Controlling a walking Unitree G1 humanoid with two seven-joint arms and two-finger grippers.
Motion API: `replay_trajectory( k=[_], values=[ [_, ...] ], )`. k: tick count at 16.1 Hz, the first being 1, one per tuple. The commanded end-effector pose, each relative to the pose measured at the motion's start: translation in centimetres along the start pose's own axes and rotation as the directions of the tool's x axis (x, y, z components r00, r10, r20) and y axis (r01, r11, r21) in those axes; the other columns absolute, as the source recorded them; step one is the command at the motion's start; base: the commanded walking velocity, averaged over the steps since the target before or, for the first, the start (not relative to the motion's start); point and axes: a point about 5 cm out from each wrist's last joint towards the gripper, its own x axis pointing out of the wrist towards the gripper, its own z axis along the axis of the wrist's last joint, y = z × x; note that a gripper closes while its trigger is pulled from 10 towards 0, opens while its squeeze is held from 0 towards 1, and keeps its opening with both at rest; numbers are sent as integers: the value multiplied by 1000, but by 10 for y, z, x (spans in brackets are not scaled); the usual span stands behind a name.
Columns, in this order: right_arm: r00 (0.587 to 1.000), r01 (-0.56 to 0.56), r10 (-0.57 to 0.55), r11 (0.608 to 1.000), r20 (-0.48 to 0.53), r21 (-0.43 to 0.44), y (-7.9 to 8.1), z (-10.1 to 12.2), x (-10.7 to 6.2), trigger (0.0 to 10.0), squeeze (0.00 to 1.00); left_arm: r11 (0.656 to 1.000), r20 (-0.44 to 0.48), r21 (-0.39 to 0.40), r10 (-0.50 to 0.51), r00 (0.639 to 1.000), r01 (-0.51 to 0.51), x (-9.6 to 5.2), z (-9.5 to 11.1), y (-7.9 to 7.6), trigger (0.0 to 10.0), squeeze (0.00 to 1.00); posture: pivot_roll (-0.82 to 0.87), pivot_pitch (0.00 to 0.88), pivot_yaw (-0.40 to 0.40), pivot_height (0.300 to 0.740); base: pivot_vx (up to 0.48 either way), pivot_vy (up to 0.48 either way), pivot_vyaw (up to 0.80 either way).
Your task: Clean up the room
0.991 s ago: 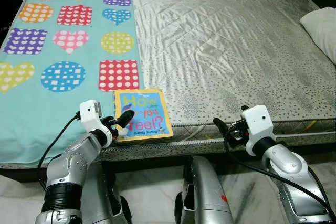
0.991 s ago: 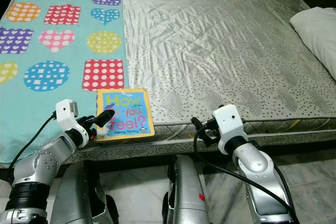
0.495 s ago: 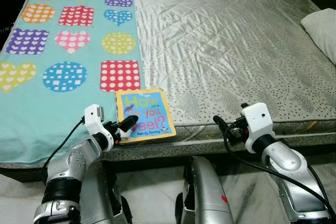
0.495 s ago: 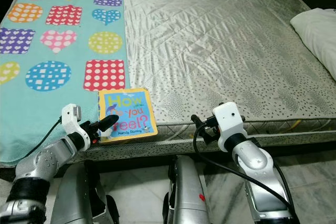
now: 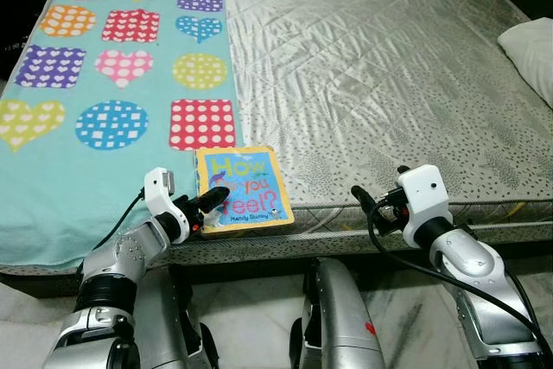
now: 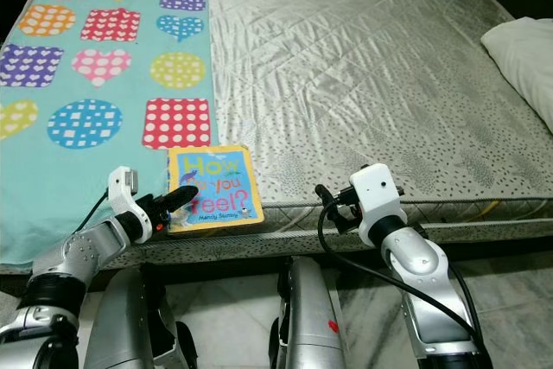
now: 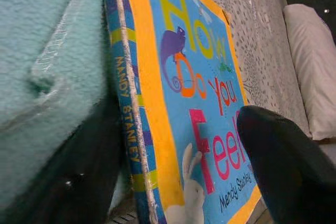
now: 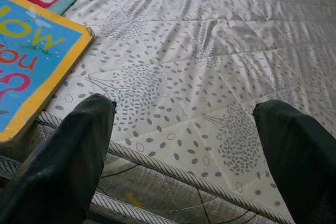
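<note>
A board book (image 5: 244, 190), blue with a yellow border and the title "How Do You Feel?", lies flat at the front edge of the bed. My left gripper (image 5: 207, 206) is at the book's near left corner, open. One finger (image 7: 283, 161) hovers over the cover and the other finger (image 7: 68, 182) sits low beside the spine (image 7: 128, 114), on the teal blanket side. My right gripper (image 5: 364, 205) is open at the mattress edge, to the right of the book and apart from it, with nothing between its fingers (image 8: 68, 150).
A teal blanket (image 5: 104, 118) with coloured hearts and dotted shapes covers the bed's left part. Grey patterned mattress (image 5: 371, 75) fills the rest. A white pillow (image 5: 531, 49) lies at the far right. My legs (image 5: 337, 317) stand on pale floor below the bed edge.
My left arm has sunk a little and edged right, its finger staying at the book's left edge. The book has not moved on the bed. The right arm is nearly still.
</note>
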Motion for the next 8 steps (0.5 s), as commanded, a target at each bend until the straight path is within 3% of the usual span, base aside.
replay_trajectory(
  k=[1, 6, 8],
  values=[
    [1000, 16, -16, 1000, -6, -6, -5, -1, -2, 10000, 0, 999, -47, -23, -25, 999, 24, 5, -11, -4, 0, 0, -178, 144, -124, 515, 0, 0, 0],
    [1000, 11, -11, 1000, 9, 11, -5, 0, 0, 10000, 0, 998, -41, -31, -53, 998, 52, 7, -7, -5, 0, 0, -175, 137, -121, 515, 0, 0, 0],
    [989, -148, 143, 982, 46, 115, 9, 6, -3, 10000, 0, 998, -24, -24, -66, 998, 66, 6, -3, -5, 0, 0, -172, 135, -120, 515, 0, 0, 0]
  ],
)
